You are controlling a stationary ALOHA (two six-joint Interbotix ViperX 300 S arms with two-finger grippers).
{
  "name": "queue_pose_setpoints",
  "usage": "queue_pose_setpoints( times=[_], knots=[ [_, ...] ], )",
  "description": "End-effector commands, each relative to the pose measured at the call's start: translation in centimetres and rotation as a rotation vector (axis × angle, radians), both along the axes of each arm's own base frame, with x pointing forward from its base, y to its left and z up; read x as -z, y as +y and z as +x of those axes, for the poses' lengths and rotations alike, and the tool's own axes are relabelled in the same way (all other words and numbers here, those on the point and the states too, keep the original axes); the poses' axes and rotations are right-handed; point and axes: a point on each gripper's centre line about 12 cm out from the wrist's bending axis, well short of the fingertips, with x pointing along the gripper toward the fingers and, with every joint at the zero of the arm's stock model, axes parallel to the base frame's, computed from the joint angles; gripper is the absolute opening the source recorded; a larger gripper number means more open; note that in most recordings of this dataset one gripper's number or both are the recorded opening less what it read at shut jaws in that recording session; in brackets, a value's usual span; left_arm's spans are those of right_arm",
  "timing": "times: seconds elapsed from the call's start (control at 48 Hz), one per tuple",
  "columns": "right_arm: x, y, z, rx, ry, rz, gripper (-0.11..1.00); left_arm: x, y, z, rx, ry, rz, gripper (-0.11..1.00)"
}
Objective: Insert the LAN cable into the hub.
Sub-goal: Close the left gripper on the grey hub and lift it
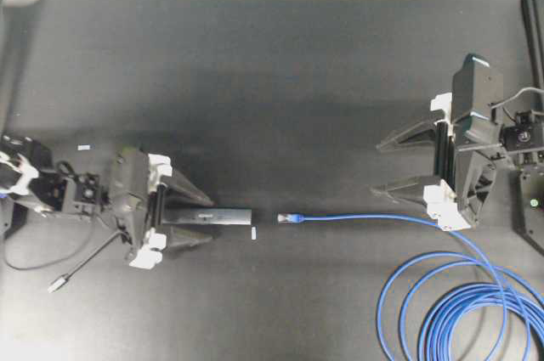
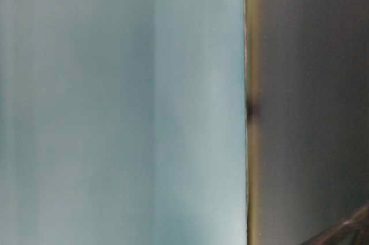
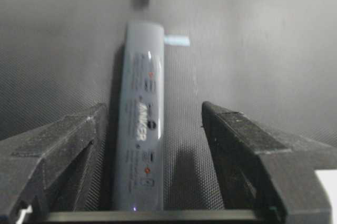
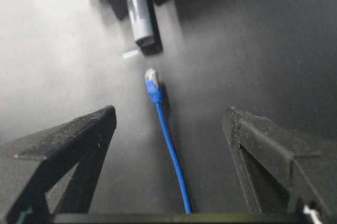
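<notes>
The hub [image 1: 212, 217] is a slim dark-grey bar lying on the dark table. My left gripper [image 1: 197, 217] is open, with one finger on each side of the hub's rear half. In the left wrist view the hub [image 3: 141, 118] lies close to the left finger [image 3: 63, 145] and apart from the right one. The LAN cable's blue-booted plug [image 1: 289, 218] lies just right of the hub's free end and points at it across a small gap. The blue cable [image 1: 374, 218] runs right into loops [image 1: 459, 310]. My right gripper [image 1: 378, 171] is open and empty, and the cable [image 4: 171, 150] lies on the table below it.
A tiny white scrap [image 1: 253, 232] lies by the hub's free end. The hub's thin grey cord ends in a silver plug [image 1: 58, 284] at the front left. Another small white scrap [image 1: 83, 148] lies at the left. The table-level view shows a blurred teal wall and a dark grey surface.
</notes>
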Motion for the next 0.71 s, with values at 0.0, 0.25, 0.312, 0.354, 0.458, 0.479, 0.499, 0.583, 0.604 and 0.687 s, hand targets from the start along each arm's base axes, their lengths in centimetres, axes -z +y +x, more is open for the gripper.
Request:
queue_pose_setpoints(
  times=[0.0,0.25,0.312,0.354,0.458,0.479,0.499,0.583,0.604,0.687],
  knots=[
    [-0.7,0.1,0.3,0.003,-0.021,0.010,0.79,-0.1,0.0,0.2,0.000,-0.012,-0.002,0.69],
    [-0.6,0.1,0.2,0.002,-0.018,0.010,0.79,0.5,0.1,-0.1,0.006,0.033,0.029,0.58],
    [-0.6,0.1,0.2,0.002,-0.021,0.009,0.79,0.7,-0.1,-0.1,0.015,0.047,0.056,0.48],
    [-0.6,0.1,0.2,0.002,-0.018,0.009,0.79,0.7,-0.1,0.0,0.021,0.048,0.068,0.38],
    [-0.6,0.1,0.1,0.002,-0.020,0.009,0.79,0.5,-0.1,0.3,0.026,0.054,0.094,0.28],
    [-0.6,0.1,0.1,0.002,-0.020,0.009,0.79,0.3,0.0,0.4,0.023,0.051,0.094,0.28],
    [-0.5,0.1,0.0,0.000,-0.020,0.009,0.79,0.1,0.0,0.6,0.023,0.049,0.095,0.28],
    [-0.1,0.1,-0.2,0.000,-0.009,0.006,0.79,-0.5,0.2,0.7,0.017,0.061,0.099,0.28],
    [0.0,0.1,-0.3,0.000,-0.009,0.004,0.79,-0.8,0.2,0.7,0.015,0.065,0.097,0.28],
    [0.3,0.1,-0.3,-0.004,-0.017,-0.004,0.79,-2.0,0.3,0.8,0.011,0.073,0.095,0.28]
  ],
)
